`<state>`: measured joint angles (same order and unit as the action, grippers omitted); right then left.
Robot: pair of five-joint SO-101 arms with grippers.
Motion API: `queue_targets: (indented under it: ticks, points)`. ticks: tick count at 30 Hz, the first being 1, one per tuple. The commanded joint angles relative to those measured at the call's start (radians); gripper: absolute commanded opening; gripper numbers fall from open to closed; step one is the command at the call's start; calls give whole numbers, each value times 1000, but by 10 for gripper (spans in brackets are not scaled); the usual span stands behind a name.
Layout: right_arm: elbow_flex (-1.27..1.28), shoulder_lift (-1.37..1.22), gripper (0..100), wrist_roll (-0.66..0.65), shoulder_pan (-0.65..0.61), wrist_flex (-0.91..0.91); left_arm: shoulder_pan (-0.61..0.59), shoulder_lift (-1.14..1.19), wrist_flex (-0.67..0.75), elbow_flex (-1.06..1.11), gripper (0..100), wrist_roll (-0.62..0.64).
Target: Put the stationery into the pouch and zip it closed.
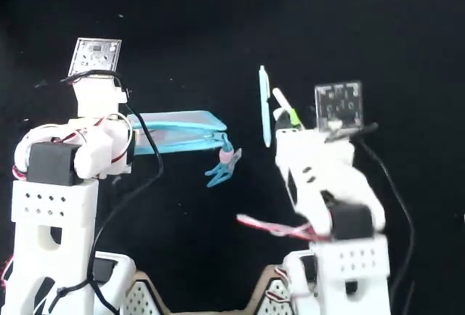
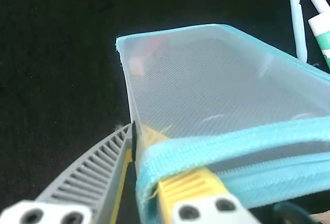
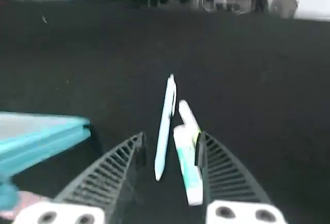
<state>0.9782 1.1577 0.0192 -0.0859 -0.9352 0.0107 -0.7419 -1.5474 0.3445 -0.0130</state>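
Right gripper point(image 3: 170, 140) hangs spread over the pen point(image 3: 164, 126) and marker point(image 3: 186, 157) mid-desk. We should centre on one before closing, while the left gripper point(image 2: 140, 144) clamps the pouch point(image 2: 206, 79).

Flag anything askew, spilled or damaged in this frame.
Nothing stands out. The left gripper clamps one end of the pouch, which looks intact. The pen and marker lie side by side on the black table, within the open right gripper. Nothing is spilled or broken.
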Motion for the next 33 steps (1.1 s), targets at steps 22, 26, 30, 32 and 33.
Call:
queue_targets:
  ticks: [22,26,30,32,33]
  points:
    - [-702,-1317,152,-190,57,34,7,8,2,15,30,-2]
    - [-773,-1409,152,-221,57,28,7,8,2,15,30,-2]
    - [-816,-1463,152,-221,57,28,7,8,2,15,30,-2]
    - [-822,-1478,152,-222,54,28,7,8,2,15,30,-2]
    - [-822,-1484,152,-226,54,29,7,8,2,15,30,-2]
